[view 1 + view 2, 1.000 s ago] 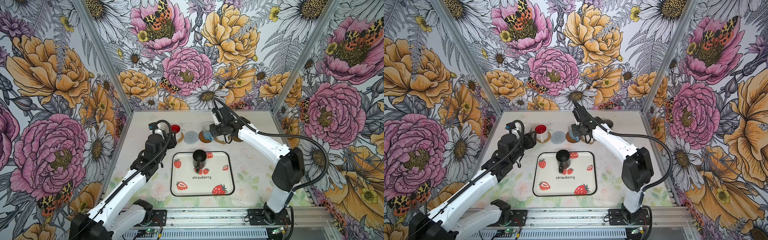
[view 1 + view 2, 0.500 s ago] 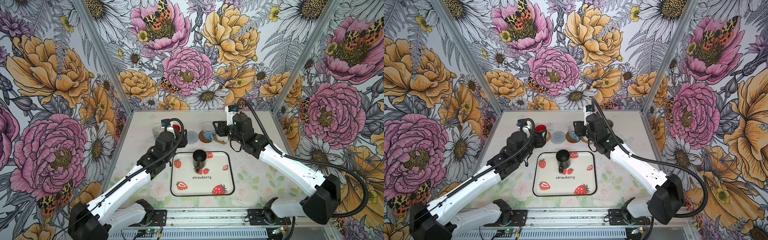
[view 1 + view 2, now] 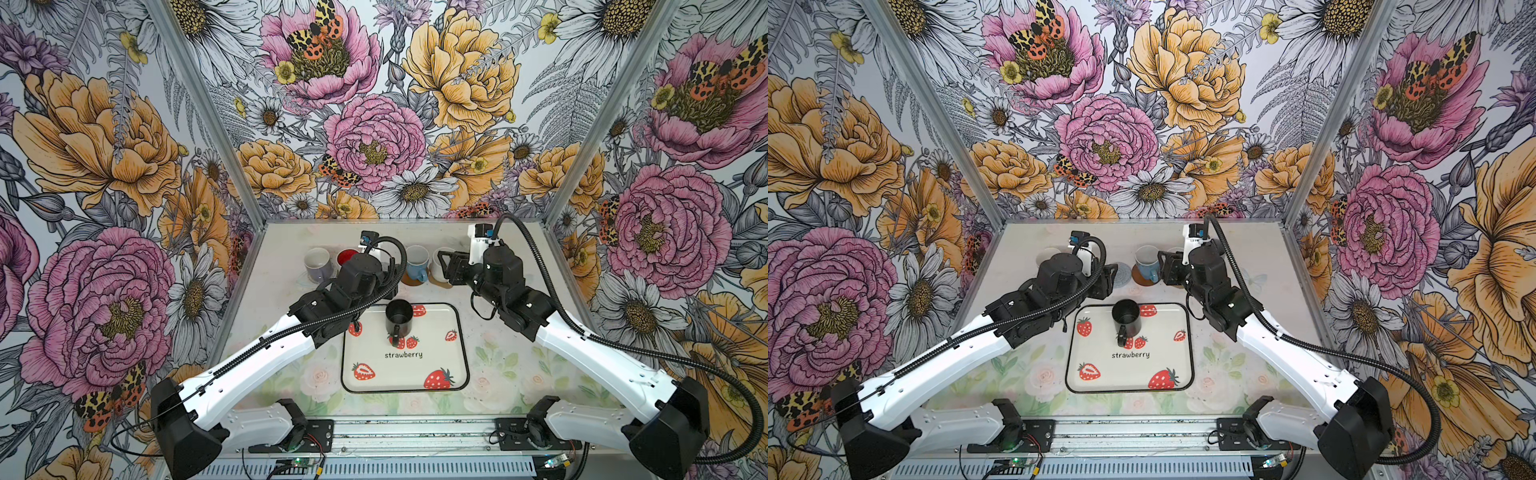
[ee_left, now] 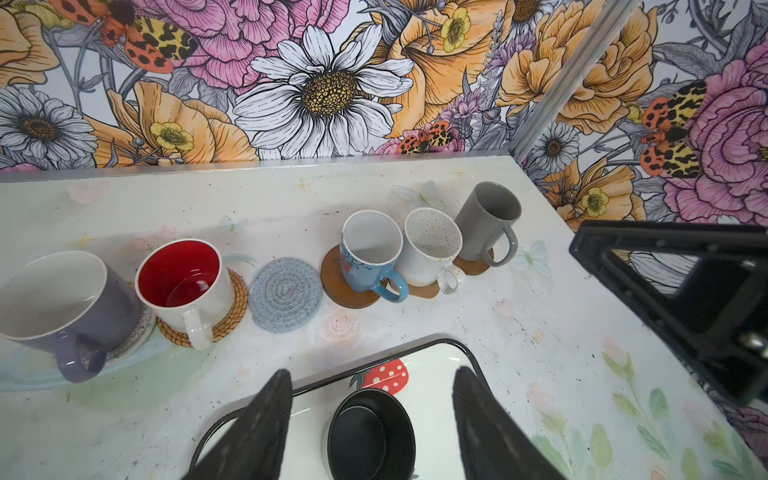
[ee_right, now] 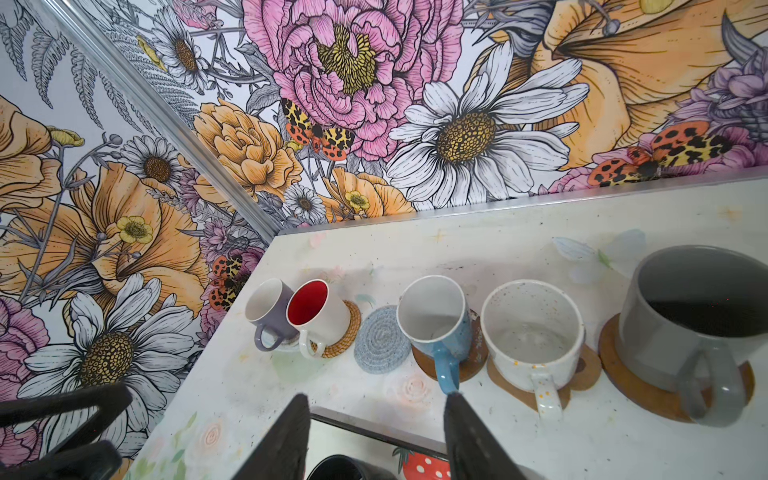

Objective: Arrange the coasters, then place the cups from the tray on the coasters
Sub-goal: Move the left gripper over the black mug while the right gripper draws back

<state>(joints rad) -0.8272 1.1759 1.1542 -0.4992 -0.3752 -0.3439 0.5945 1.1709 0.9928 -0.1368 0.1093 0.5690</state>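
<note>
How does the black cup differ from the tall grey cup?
The black cup stands on the tray; the grey cup stands on a brown coaster. The black cup is far darker than the grey cup. Both are upright, handled and empty.

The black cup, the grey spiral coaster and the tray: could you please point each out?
black cup (image 3: pixel 399 316): in a top view, on its dark inside.
grey spiral coaster (image 4: pixel 285 294): left wrist view, at the spiral's centre.
tray (image 3: pixel 405 374): in a top view, on bare cream floor below the word.
</note>
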